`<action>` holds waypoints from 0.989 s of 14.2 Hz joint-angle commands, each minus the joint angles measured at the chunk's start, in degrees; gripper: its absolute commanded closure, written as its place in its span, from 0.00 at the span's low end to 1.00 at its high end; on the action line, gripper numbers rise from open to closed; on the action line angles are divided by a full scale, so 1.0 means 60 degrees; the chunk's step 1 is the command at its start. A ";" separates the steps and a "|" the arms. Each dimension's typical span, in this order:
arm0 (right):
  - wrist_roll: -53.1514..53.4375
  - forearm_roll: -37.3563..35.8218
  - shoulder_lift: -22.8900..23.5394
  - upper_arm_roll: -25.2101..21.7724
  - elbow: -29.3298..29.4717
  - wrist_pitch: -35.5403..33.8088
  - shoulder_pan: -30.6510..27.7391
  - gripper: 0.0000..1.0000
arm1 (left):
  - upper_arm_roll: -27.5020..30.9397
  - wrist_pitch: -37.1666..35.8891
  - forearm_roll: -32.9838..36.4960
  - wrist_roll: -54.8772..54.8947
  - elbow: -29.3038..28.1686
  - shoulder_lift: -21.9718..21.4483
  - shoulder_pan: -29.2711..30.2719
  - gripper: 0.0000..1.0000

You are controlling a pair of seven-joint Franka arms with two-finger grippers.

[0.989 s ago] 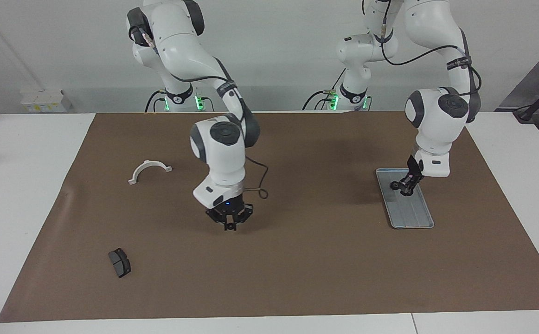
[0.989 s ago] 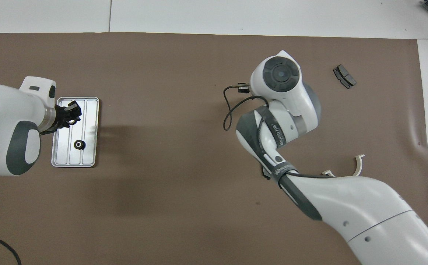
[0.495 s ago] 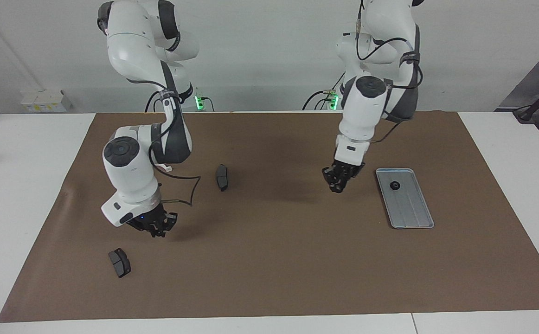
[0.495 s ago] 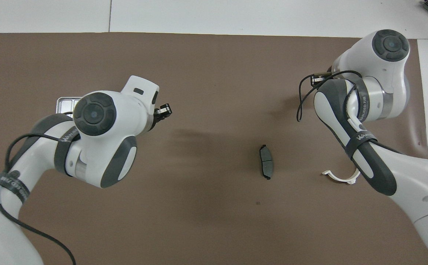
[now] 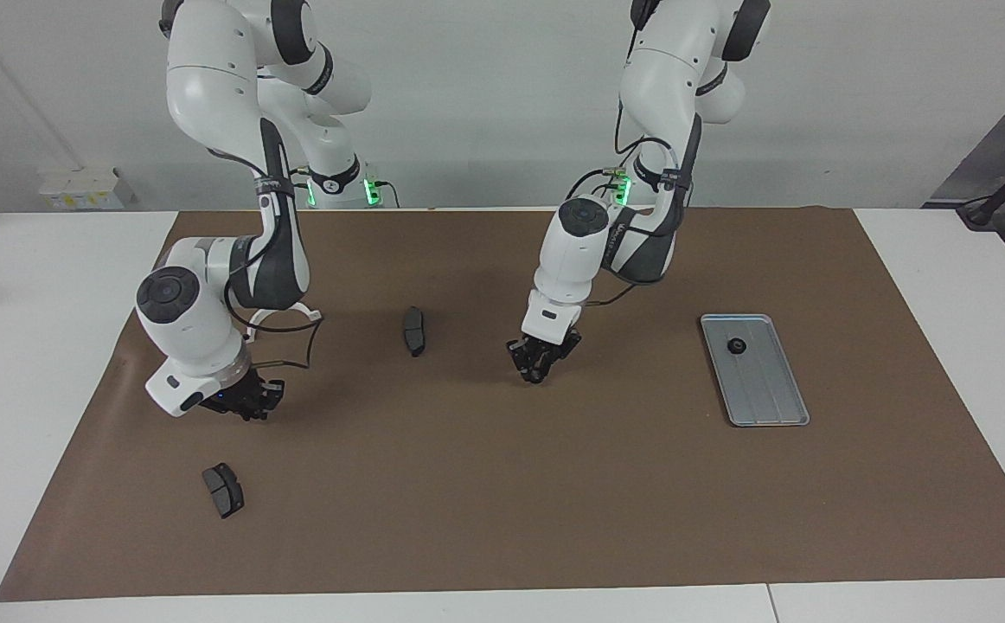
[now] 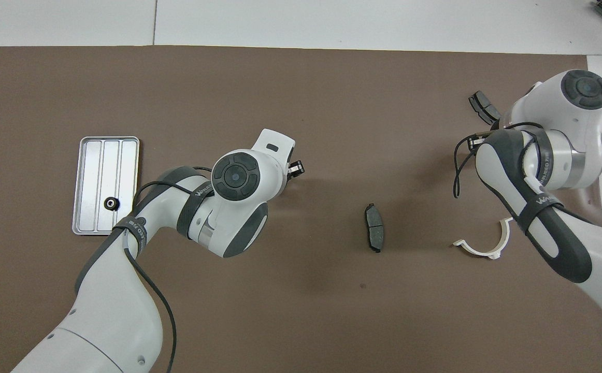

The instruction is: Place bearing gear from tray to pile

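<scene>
The silver-grey tray (image 5: 766, 394) lies on the brown mat toward the left arm's end; it also shows in the overhead view (image 6: 99, 160). One small black bearing gear (image 5: 737, 346) sits in it at the end nearer the robots, seen in the overhead view (image 6: 110, 203) too. My left gripper (image 5: 540, 368) hangs low over the middle of the mat, away from the tray, beside a dark brake pad (image 5: 413, 330). It shows in the overhead view (image 6: 296, 168). My right gripper (image 5: 247, 402) hangs low toward the right arm's end.
A second brake pad (image 5: 223, 490) lies farther from the robots than the right gripper. A white half-ring clamp (image 6: 482, 243) lies near the right arm, partly covered by it in the facing view. The brown mat (image 5: 502, 519) covers the table.
The left gripper left the tray and swung to the mat's middle. The right gripper moved from the middle toward its own end. A brake pad now lies in the middle. The gear stayed in the tray.
</scene>
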 commanded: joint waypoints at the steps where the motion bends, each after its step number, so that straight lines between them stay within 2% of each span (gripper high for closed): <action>1: -0.0235 0.0037 -0.0534 0.0132 -0.0963 0.0543 -0.0131 0.57 | 0.0200 0.0238 -0.0095 -0.0080 0.0177 0.0156 -0.0231 1.00; 2: -0.0191 0.0037 -0.0534 0.0132 -0.0964 0.0558 -0.0116 0.25 | 0.0200 0.0267 -0.0095 -0.0080 0.0162 0.0156 -0.0231 1.00; 3: -0.0162 0.0037 -0.0534 0.0132 -0.0964 0.0558 -0.0102 0.01 | 0.0200 0.0427 -0.0095 -0.0080 0.0119 0.0156 -0.0231 0.97; 4: -0.0147 0.0037 -0.0534 0.0132 -0.0935 0.0558 -0.0058 0.00 | 0.0185 0.0559 -0.0095 -0.0065 0.0031 0.0185 -0.0231 0.48; 5: -0.0103 0.0037 -0.0534 0.0132 -0.0905 0.0573 0.0000 0.00 | 0.0185 0.0691 -0.0095 -0.0065 -0.0028 0.0185 -0.0231 0.05; 6: 0.0144 0.0037 -0.0534 0.0147 -0.0861 0.0631 0.0045 0.00 | 0.0185 0.0707 -0.0095 -0.0065 -0.0043 0.0185 -0.0216 0.00; 9: 0.1606 0.0080 -0.0462 0.0191 -0.0540 0.1171 0.0891 0.00 | 0.0258 0.0227 -0.0109 -0.0210 0.0001 0.0040 -0.0187 0.00; 12: 0.3071 0.0110 -0.0373 0.0191 -0.0217 0.1903 0.1975 0.00 | 0.0258 -0.1543 -0.0095 -0.0109 -0.0028 -0.1202 0.0820 0.00; 14: 0.3936 0.0110 -0.0286 0.0191 -0.0085 0.2576 0.2795 0.00 | 0.0244 -0.2817 -0.0095 0.0182 -0.0014 -0.2052 0.1887 0.00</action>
